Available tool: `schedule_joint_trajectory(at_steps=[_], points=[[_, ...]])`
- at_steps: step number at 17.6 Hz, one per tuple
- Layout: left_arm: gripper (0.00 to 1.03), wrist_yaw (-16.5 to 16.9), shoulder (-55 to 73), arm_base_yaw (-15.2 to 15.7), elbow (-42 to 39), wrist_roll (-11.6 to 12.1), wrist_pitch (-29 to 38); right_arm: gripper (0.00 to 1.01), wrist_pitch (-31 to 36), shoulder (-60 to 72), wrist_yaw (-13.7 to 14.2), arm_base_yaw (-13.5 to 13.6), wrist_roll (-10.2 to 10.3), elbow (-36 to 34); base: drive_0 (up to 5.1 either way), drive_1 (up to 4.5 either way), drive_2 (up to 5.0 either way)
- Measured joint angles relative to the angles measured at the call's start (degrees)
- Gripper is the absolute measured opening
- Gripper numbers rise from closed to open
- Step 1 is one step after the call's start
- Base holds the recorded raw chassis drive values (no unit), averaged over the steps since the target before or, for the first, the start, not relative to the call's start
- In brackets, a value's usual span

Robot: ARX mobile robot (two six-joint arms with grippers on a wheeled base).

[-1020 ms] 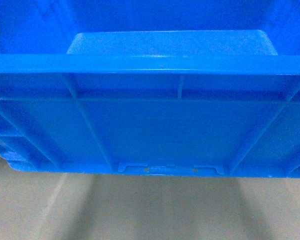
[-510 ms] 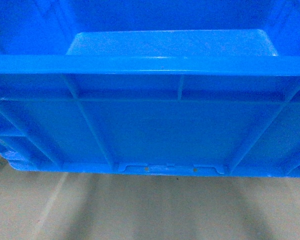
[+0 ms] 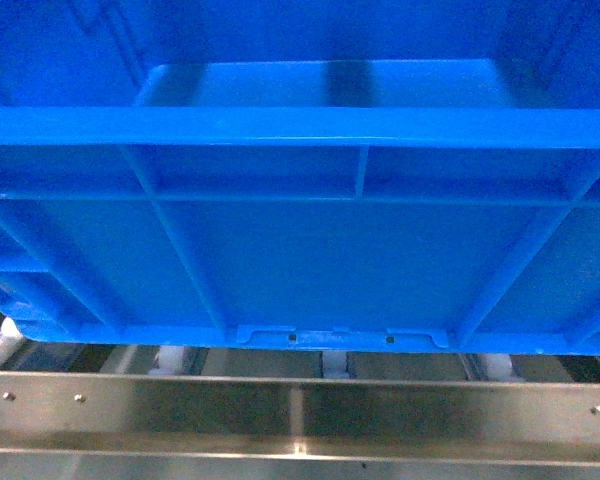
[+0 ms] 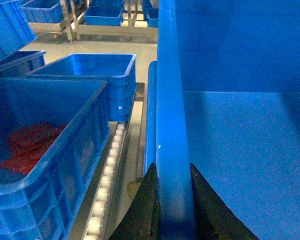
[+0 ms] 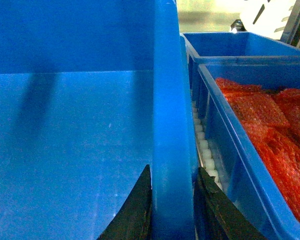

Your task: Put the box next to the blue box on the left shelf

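- Item: the box (image 3: pixel 300 250), a large bright-blue crate, empty, ribbed near wall, two small slots at its base edge.
- Position: held just above the front rail (image 3: pixel 300 410) of the left shelf, base edge over the first white rollers (image 3: pixel 335 362); whether it touches them cannot be told.
- Left gripper (image 4: pixel 172 200): clamped on the box's left rim, one dark finger on each side of the rim wall.
- Right gripper (image 5: pixel 172 200): clamped likewise on the box's right rim.
- Governing relation: the box hangs between the two grippers, long axis crosswise to the shelf's depth and parallel to the front rail; both arms are equally engaged, neither nearer.
- Left of the box: a blue crate with red contents (image 4: pixel 45 150) stands on the shelf, a roller rail (image 4: pixel 107 175) showing in the gap between the two; behind it an empty blue crate (image 4: pixel 90 80).
- Right of the box: another blue crate of red material (image 5: pixel 260 135), close alongside, a roller strip (image 5: pixel 205 145) in the narrow gap; a further blue crate (image 5: pixel 235 47) behind it.
- Judgement: the slot for the box lies between these neighbours, so the coming move likely turns on keeping both side gaps open while pushing forward and setting down.
- Markings: no brand, label or legible writing visible on any crate or on the rail.
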Motion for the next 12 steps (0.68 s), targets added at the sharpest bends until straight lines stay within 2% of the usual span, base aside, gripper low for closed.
schedule_joint_trajectory(at_steps=[4,12], points=[[0.09,0.02,0.0,0.0,0.0,0.0,0.22,0.16,0.07,0.0,0.02,0.0,0.0,0.0,-0.1,4.09,-4.2],[0.09,0.0,0.09,0.0,0.0,-0.02,0.04,0.16,0.0,0.02,0.0,0.0,0.0,0.0,0.0,0.0,0.0]])
